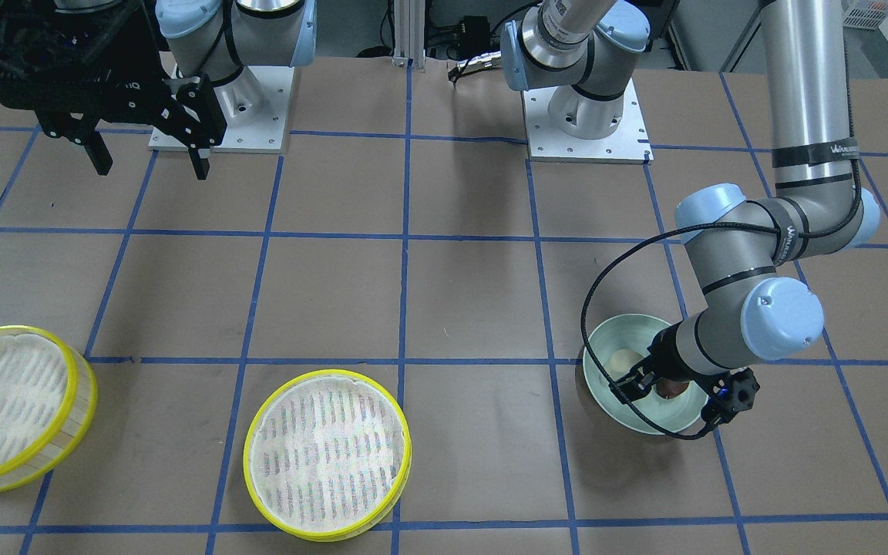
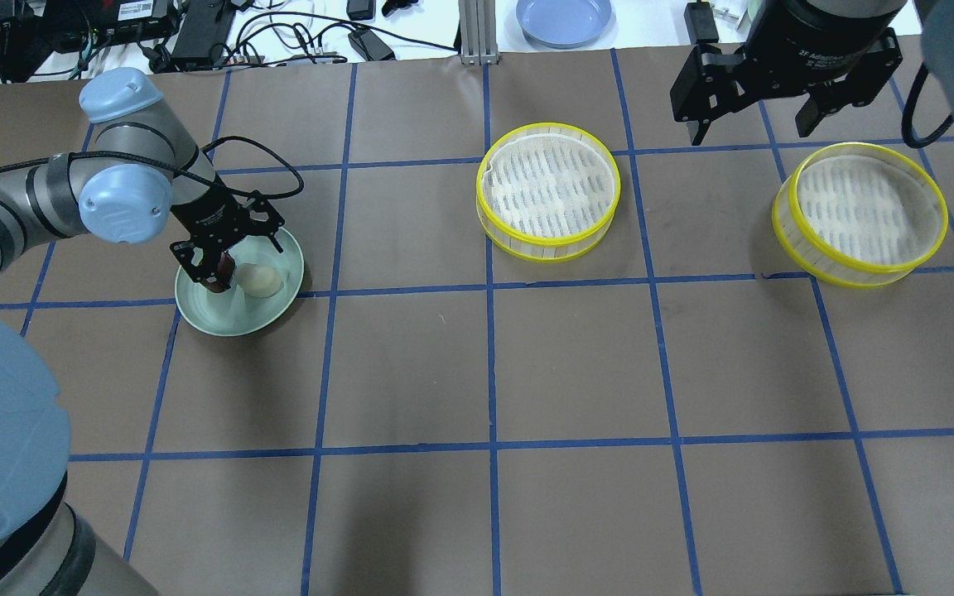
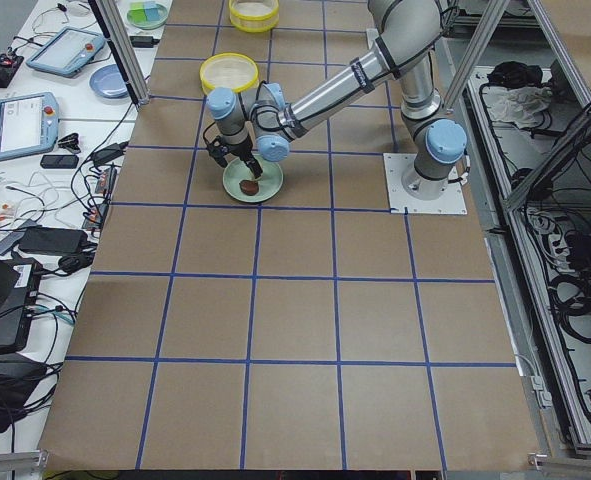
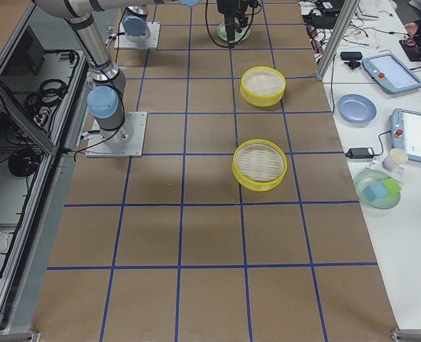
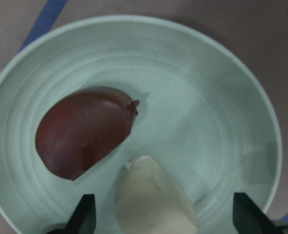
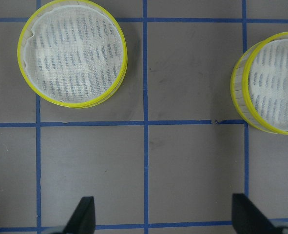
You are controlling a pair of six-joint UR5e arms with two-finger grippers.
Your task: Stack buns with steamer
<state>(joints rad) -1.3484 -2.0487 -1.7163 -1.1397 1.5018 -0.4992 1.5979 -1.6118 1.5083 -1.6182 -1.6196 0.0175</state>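
Nothing is stacked yet, as far as I can see. Both buns lie on the pale green round plate, left of centre in the overhead view. The two yellow-rimmed round steamer baskets lined with white cloth, one at upper centre and the other at upper right, hold nothing. So the whole job is ahead, I'd say: buns into the baskets, then the stacking.

The left gripper hangs over the plate with its fingers spread wide, pinching nothing. In its wrist view the pale cream-yellow half-moon bun shows at the bottom edge, between the two tips — which bun it is meant for, I cannot tell. The dark glossy reddish-brown bun lies just beside it, toward the left of that frame — smooth and rounded, with a small pinched point at one end. The right gripper hovers at the upper right of the overhead view, fingers spread and empty.
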